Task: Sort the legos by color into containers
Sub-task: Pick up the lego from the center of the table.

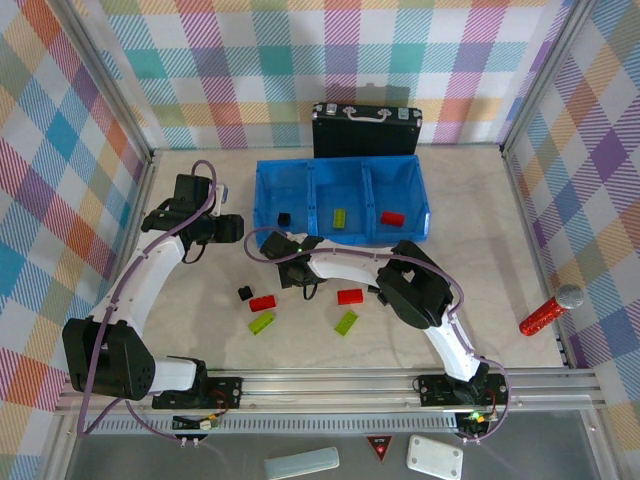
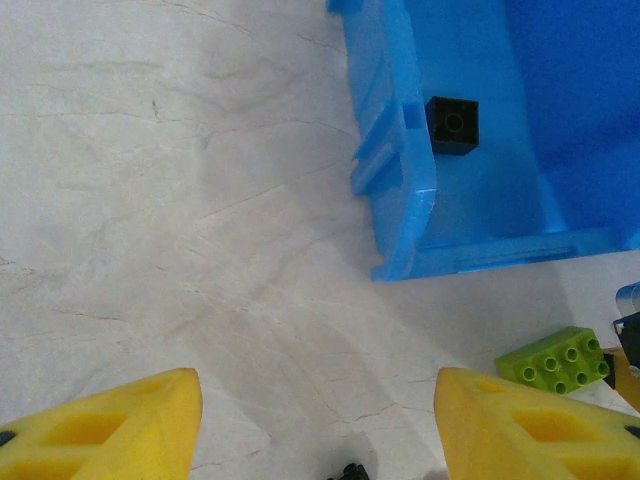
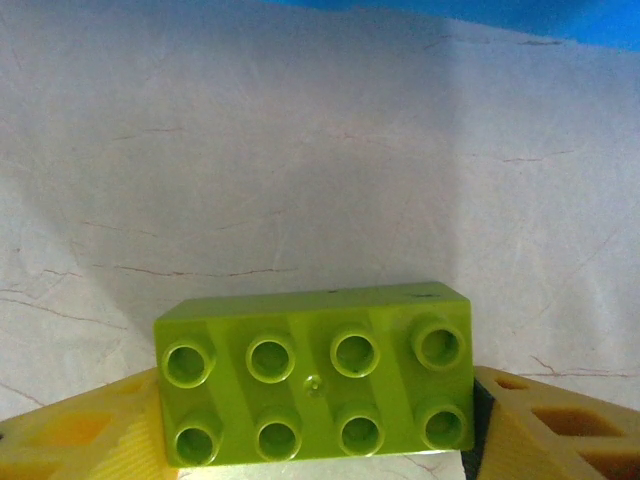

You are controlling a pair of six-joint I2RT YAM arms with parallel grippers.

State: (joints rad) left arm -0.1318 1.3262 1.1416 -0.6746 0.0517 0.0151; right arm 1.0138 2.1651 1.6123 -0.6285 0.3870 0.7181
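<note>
Your blue bin (image 1: 350, 238) held one brick per compartment: a black brick (image 1: 284, 217) in the left, a green brick (image 1: 341, 215) in the middle, a red brick (image 1: 392, 217) in the right. Your right gripper (image 3: 320, 425) bracketed a lime-green lego (image 3: 315, 380) just in front of the bin; whether it was clamped, you couldn't tell. Your left gripper (image 2: 318, 420) hung released, nothing between its fingers, beside the bin's left corner.
</note>
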